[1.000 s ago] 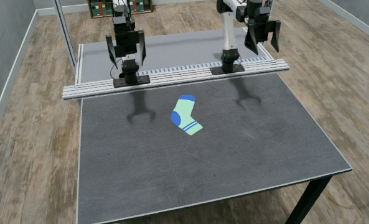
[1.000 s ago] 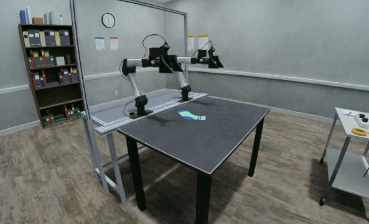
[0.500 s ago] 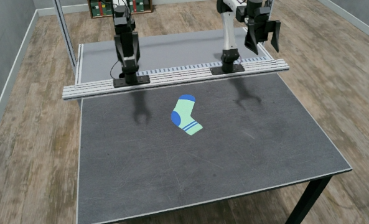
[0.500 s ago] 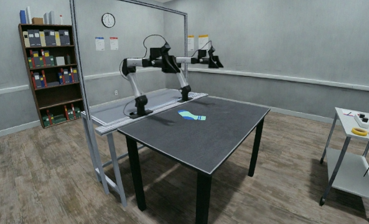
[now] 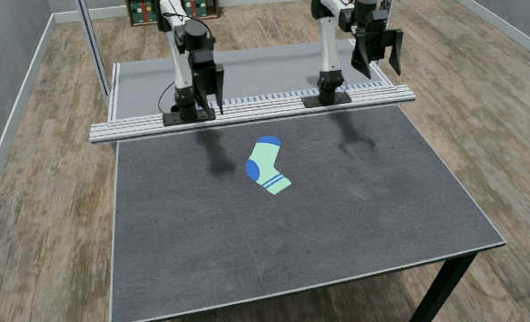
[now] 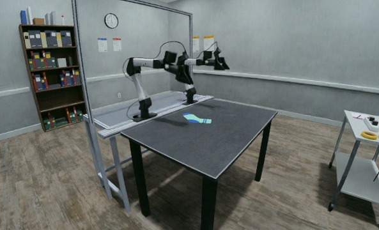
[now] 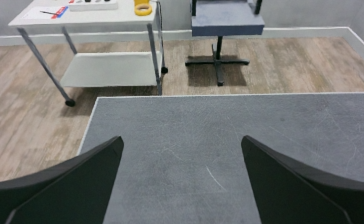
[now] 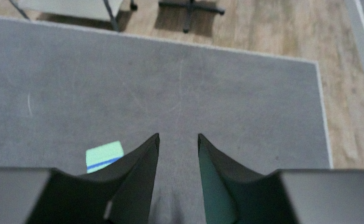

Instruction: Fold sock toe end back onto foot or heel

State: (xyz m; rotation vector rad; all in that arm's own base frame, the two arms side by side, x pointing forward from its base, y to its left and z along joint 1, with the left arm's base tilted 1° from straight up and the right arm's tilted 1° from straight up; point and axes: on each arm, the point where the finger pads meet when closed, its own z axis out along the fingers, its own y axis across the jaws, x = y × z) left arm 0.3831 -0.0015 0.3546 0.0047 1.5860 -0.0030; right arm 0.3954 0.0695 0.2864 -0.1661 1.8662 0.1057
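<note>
Top view gave me the widest reading: the table (image 5: pixel 291 241) (image 6: pixel 208 147) (image 7: pixel 183 125) (image 8: pixel 233 100) spread out from the metal rail (image 5: pixel 256 111) (image 6: pixel 119 127). High over the rail's far side, my left gripper (image 5: pixel 384 75) (image 6: pixel 224 69) (image 7: pixel 182 138) hung wide open and empty. My right gripper (image 5: pixel 216 115) (image 6: pixel 190 83) (image 8: pixel 178 136) hovered above the rail, pitched downward, fingers partly parted around nothing. The sock (image 5: pixel 265 161) (image 6: pixel 196 119) (image 8: pixel 104 154) lay flat, unfolded, just in front of the rail between the arm bases, its blue toe (image 5: pixel 269 140) (image 6: pixel 186 115) nearest the rail. I judged the right arm best placed: come low over the toe, keep the narrowed fingers astride a small pinch of cloth, close firmly, lift slightly and carry it away from the rail onto the foot. A shallow pinch could slip; dragging low could shift everything.
</note>
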